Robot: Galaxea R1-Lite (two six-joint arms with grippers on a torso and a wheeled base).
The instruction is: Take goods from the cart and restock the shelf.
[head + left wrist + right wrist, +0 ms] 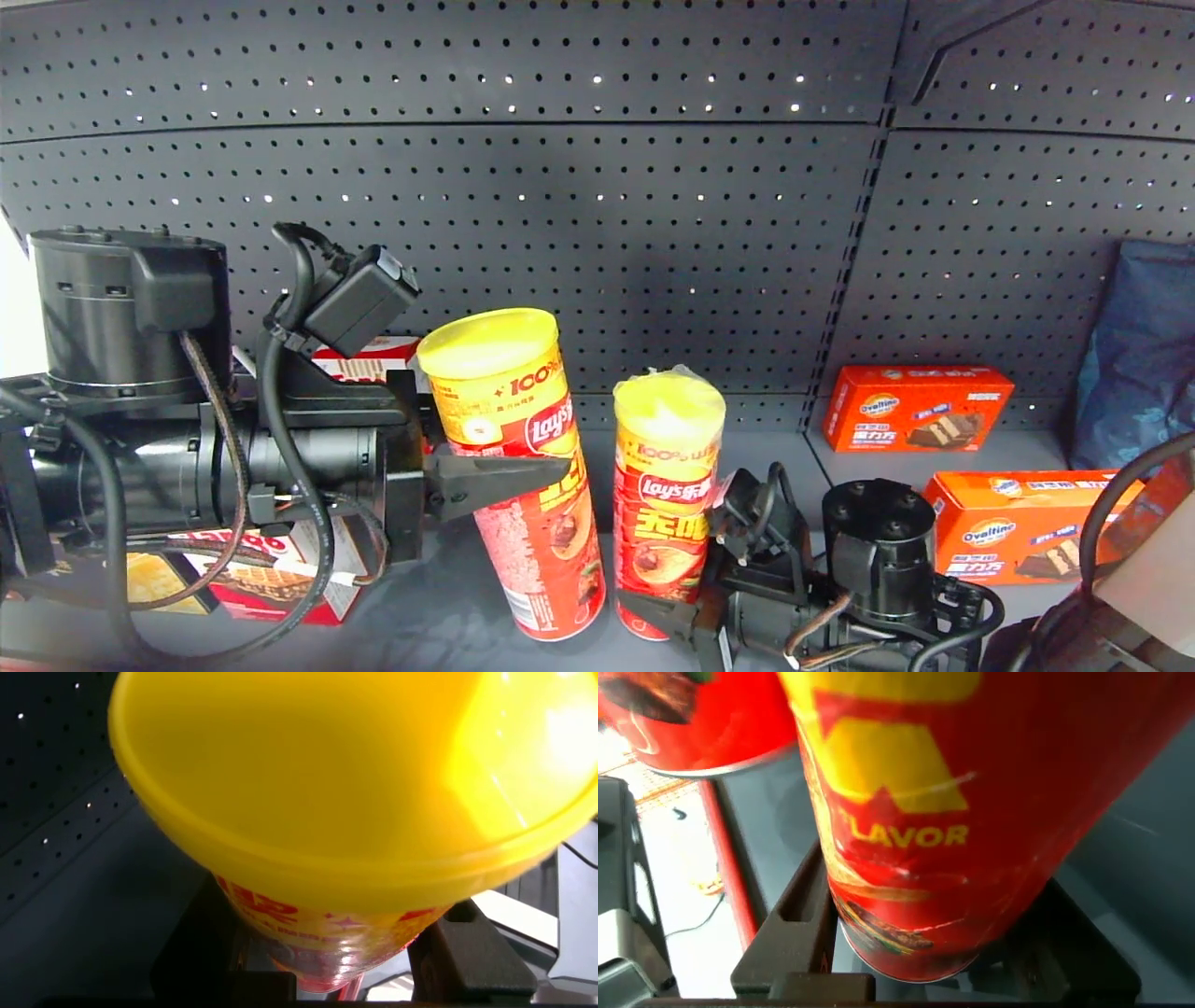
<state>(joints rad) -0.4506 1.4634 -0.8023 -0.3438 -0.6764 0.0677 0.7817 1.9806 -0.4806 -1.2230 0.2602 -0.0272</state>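
Cans ×2, chip tubes, yellow lids up. Nearer robot's left: left can (504, 392), clamped mid-body in left hand (537, 481). Long axis near vertical but tilted, lid end leaning to robot's left, base down at shelf (448, 597) deck; can't tell if seated flat. Just beside it on robot's right: right can (667, 485), upright, standing on deck, w/ right hand (667, 611) gripping it low near base. Narrow gap shows btw cans. Judgement: left can wants righting about its base before release. Lean is away from neighbour, so clearance OK.
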